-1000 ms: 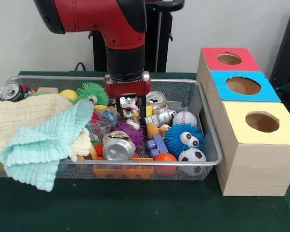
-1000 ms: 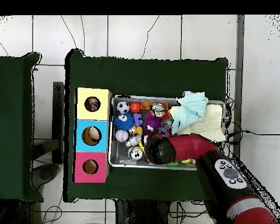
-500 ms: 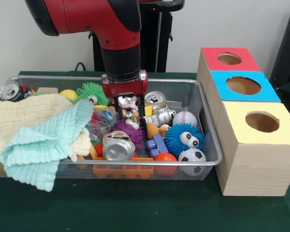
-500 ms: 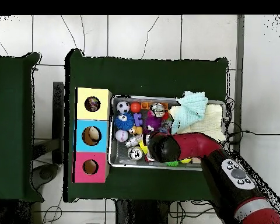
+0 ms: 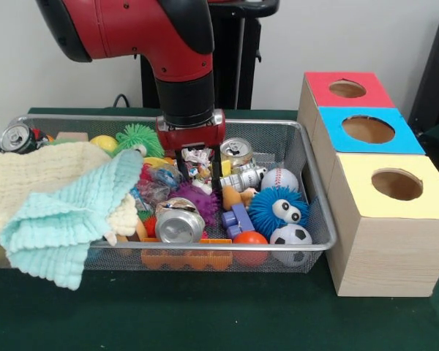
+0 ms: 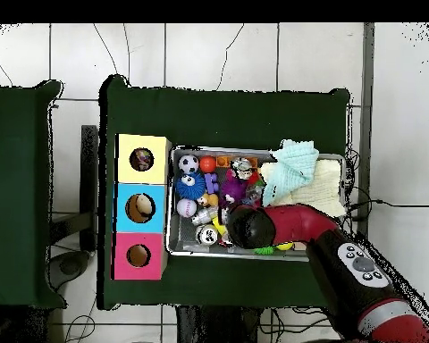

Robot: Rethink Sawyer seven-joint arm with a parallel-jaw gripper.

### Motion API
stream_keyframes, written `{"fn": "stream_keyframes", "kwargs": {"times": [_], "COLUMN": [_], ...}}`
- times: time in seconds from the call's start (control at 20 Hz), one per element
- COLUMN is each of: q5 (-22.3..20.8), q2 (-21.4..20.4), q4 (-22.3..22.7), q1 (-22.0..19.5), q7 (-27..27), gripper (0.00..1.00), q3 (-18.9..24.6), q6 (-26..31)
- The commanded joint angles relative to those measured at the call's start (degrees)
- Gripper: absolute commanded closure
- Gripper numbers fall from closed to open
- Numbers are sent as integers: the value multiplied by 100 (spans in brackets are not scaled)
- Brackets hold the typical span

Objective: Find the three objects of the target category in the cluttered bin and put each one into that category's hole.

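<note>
Gripping a small toy, hand; overhead hides it.

Glossy red arm with black wrist section.

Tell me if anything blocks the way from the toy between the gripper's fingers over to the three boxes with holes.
The small toy figure sits between the fingers of the gripper. Toward the boxes, a can, a baseball and the bin's mesh wall lie between. Lifted above the rim, nothing visible blocks it.

White wall, tiled floor.
</note>
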Motion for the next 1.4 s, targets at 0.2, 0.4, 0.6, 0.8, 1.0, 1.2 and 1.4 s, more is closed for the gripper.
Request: {"fn": "stream_keyframes", "kwargs": {"times": [0.2,0.4,0.6,0.8,1.0,1.2,1.4], "q5": [-415,-355,-306,-310,-313,-259,-84], "q2": [489,504,536,567,557,358,-56], "q4": [-338,-361,-362,-371,-356,-227,-94], "q1": [-74,-61,-51,-70,-53,-59,-123], "q7": [-836,-832,-791,-807,-786,-774,-842], "gripper": [0,100,100,100,100,100,100], "q3": [86,80,49,70,53,82,182], "q6": [548,659,743,732,737,793,1043]}}
